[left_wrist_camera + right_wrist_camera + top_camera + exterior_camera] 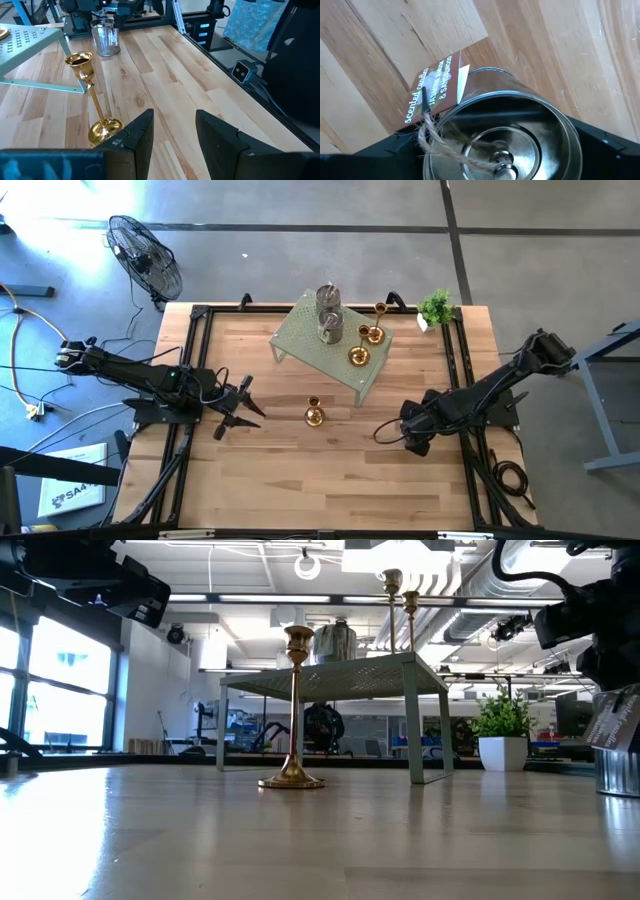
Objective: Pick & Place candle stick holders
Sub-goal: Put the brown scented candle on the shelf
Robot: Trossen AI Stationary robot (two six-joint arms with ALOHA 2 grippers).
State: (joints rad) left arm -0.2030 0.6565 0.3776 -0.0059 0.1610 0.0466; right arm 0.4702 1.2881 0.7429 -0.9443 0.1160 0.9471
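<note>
Straddling a silver tin holder (502, 135), the lowered right gripper (415, 442) is clamping it.

Grey-silver cup (505, 130) seen from above, standing on wood bench (560, 45). Central post inside. Twine (437, 137) draped over rim, tied to brown tag (437, 90) reading "scented candles". Right gripper (502, 142) dark jaws flank cup on both sides.
</note>
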